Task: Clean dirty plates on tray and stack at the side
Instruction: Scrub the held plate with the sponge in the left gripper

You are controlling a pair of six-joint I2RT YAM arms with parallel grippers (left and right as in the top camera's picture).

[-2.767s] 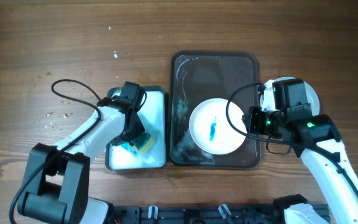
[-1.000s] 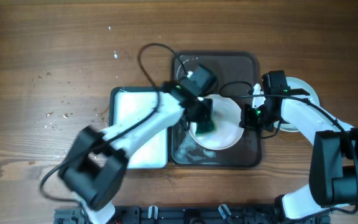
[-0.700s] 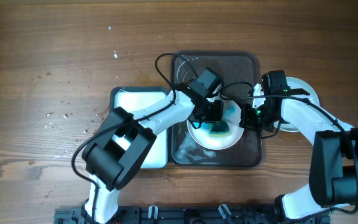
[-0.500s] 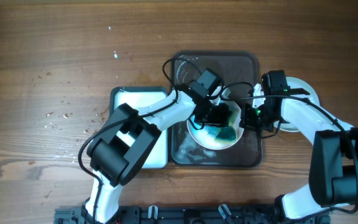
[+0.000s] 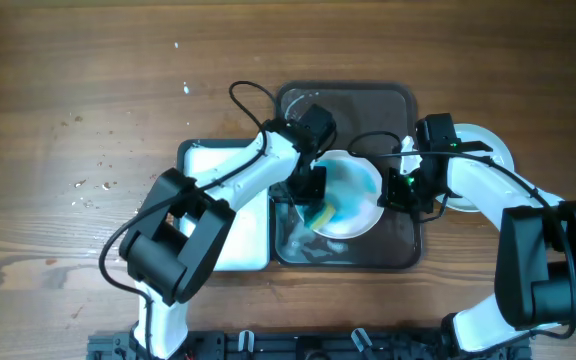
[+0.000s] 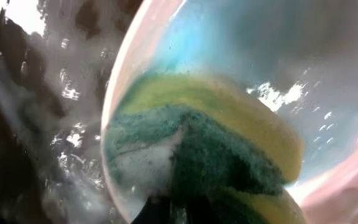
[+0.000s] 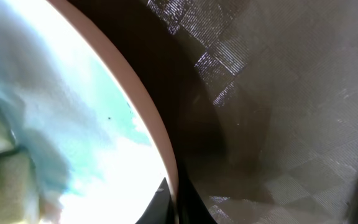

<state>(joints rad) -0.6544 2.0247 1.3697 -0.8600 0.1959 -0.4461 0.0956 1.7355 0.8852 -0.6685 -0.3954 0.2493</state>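
Observation:
A white plate [image 5: 353, 185] smeared with blue lies in the dark tray [image 5: 343, 100]. My left gripper [image 5: 313, 195] is shut on a yellow-green sponge [image 5: 320, 213] and presses it on the plate's left side. In the left wrist view the sponge [image 6: 216, 149] fills the lower middle of the frame against the plate's rim [image 6: 120, 93]. My right gripper [image 5: 396, 190] is shut on the plate's right rim [image 7: 160, 149]; its fingers pinch the rim at the bottom of the right wrist view [image 7: 174, 199]. The blue smear also shows there [image 7: 92, 124].
A white basin [image 5: 223, 215] with soapy water stands left of the tray. A clean white plate [image 5: 493, 145] lies right of the tray, under my right arm. The tray floor [image 7: 278, 124] is wet. Crumbs lie on the wooden table [image 5: 98, 185] at the left.
My left gripper carried the sponge from the basin onto the plate and has wiped it from the plate's right to its lower left, spreading the blue stain. My right gripper moved onto the plate's rim.

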